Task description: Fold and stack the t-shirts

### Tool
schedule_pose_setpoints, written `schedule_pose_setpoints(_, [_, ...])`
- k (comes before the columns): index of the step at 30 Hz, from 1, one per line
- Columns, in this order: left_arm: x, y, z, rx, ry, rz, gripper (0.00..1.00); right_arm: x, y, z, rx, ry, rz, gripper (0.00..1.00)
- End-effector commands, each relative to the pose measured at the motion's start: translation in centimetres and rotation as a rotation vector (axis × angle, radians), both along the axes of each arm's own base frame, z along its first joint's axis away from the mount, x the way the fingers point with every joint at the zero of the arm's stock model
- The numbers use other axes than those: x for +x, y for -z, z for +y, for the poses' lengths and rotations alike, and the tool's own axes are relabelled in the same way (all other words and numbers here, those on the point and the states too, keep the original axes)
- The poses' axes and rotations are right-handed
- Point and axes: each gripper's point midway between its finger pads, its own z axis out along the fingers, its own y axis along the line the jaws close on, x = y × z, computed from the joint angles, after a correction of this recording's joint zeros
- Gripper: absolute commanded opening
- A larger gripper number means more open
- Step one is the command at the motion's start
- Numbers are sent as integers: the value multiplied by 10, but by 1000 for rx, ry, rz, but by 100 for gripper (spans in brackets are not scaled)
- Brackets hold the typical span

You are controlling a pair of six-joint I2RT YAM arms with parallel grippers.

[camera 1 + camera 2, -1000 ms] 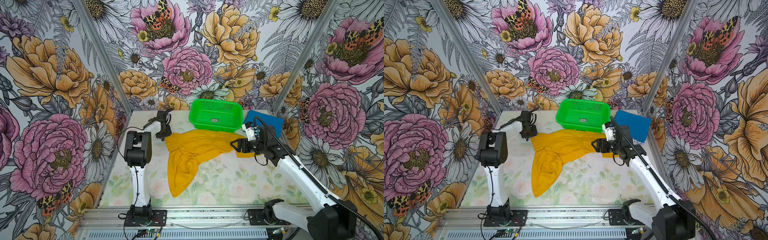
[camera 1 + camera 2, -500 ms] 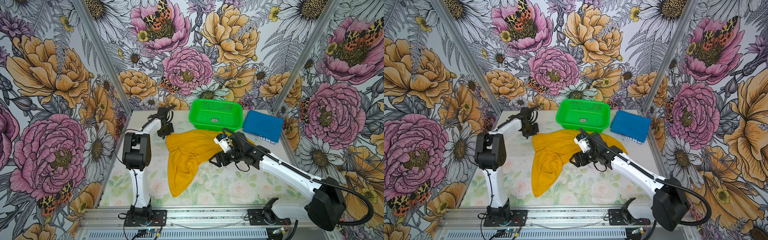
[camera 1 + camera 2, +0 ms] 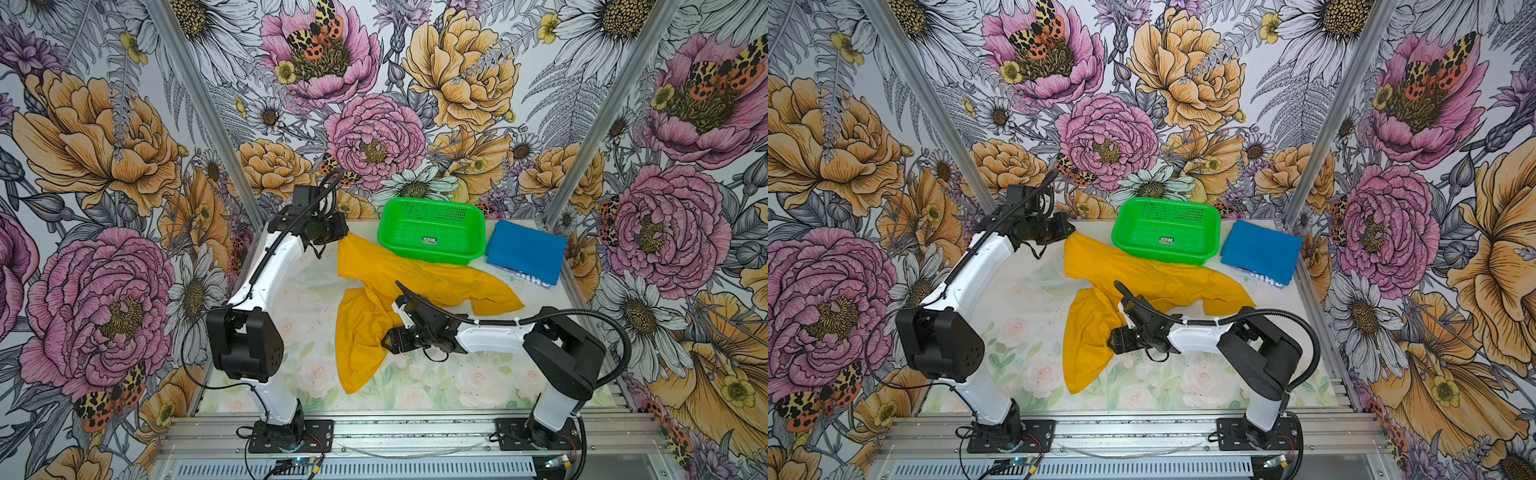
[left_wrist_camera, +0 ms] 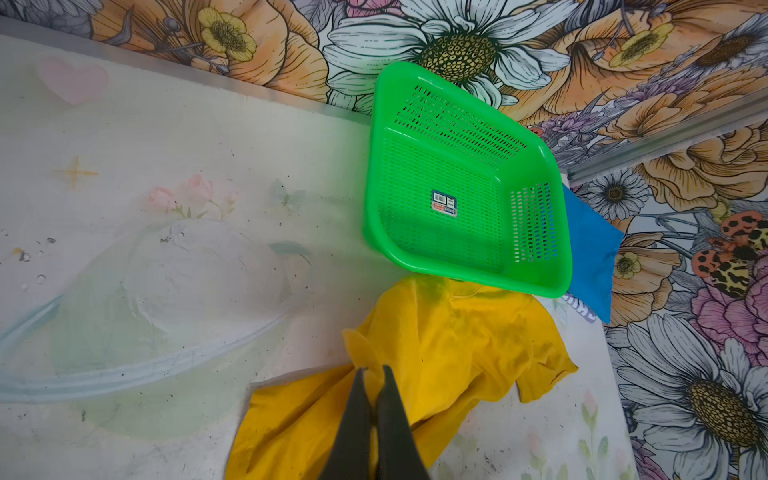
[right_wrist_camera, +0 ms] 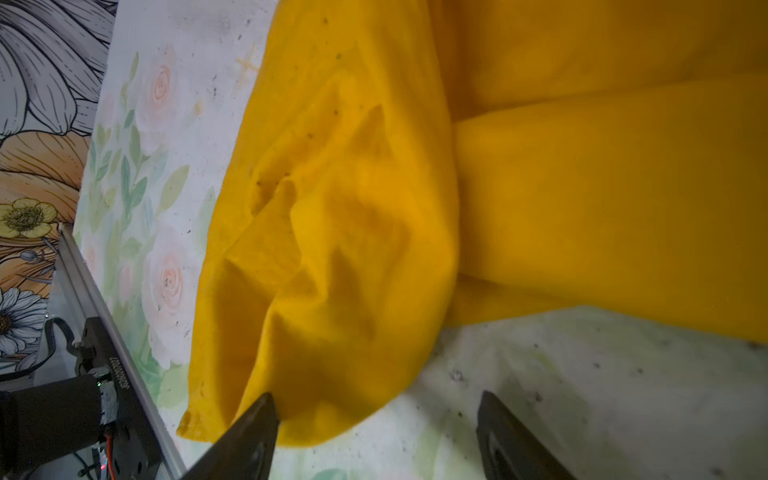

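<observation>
The bright green perforated plastic basket point(image 3: 430, 254) has a small barcode sticker point(image 4: 444, 203) on its floor, the print too small to read. Just right of the basket lies the bright blue cloth t-shirt point(image 3: 525, 249), folded flat. Blue lettering point(image 3: 536, 279) on white shows at its near edge, partly hidden and unreadable. The mustard-yellow cloth t-shirt point(image 3: 415, 278) lies crumpled in front of the basket, reaching its front wall. Left of the basket, the left gripper point(image 4: 374, 372) is clamped on a corner of the yellow shirt. Well in front of the basket, the right gripper point(image 5: 378, 401) has its jaws apart at the shirt's near fold.

Mustard-yellow t-shirt point(image 3: 419, 286), blue t-shirt point(image 3: 525, 251), green basket point(image 3: 432, 253)
</observation>
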Motion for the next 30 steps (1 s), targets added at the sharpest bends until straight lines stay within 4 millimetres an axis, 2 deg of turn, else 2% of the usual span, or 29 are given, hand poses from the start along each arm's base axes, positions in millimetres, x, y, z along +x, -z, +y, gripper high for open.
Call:
schedule_pose_setpoints(1, [-11,-15,-1,-56,17,-12,0,18,2,19,50,64,-36,69])
schedule_pose_setpoints(3, [-13,-20,2,-66,10,-20,0,19,9,20,15,69,-21,38])
schedule_pose_setpoints(4, [-15,-25,7,-69,-4,-28,0,17,8,18,6,67,-21,26])
schedule_pose_setpoints(6, [-19,-34,17,-76,-35,-46,0,13,-1,6,-17,79,-46,6])
schedule_pose_setpoints(7, [-21,-41,24,-82,-56,-59,0,11,-5,-7,-58,94,-58,0])
schedule_pose_setpoints(9, [-28,-58,34,-93,-84,-95,0,6,-20,-36,-147,109,-102,0])
schedule_pose_setpoints(13, [-48,-104,44,-118,-102,-199,0,-1,-79,-96,-291,141,-216,0])
schedule_pose_setpoints(16, [-69,-136,50,-147,-104,-269,0,2,-138,-138,-376,179,-329,0])
schedule_pose_setpoints(19, [-94,-163,57,-173,-120,-336,0,16,-205,-166,-425,214,-472,0])
schedule_pose_setpoints(21, [-110,-177,65,-181,-142,-377,0,30,-248,-172,-449,218,-578,0])
schedule_pose_setpoints(22, [-119,-185,69,-182,-154,-401,0,44,-267,-179,-472,239,-619,0])
schedule_pose_setpoints(23, [-125,-190,72,-187,-160,-418,0,53,-288,-179,-482,242,-665,0])
schedule_pose_setpoints(25, [-137,-199,83,-204,-183,-441,0,70,-317,-171,-507,224,-725,0])
schedule_pose_setpoints(26, [-140,-201,89,-208,-198,-448,0,75,-323,-167,-512,216,-734,0])
schedule_pose_setpoints(27, [-144,-200,96,-208,-218,-451,0,80,-325,-161,-508,198,-732,5])
schedule_pose_setpoints(28, [-145,-196,104,-207,-240,-446,0,81,-322,-153,-490,174,-720,10])
schedule_pose_setpoints(30, [-146,-184,120,-209,-287,-421,0,79,-310,-143,-459,141,-682,11])
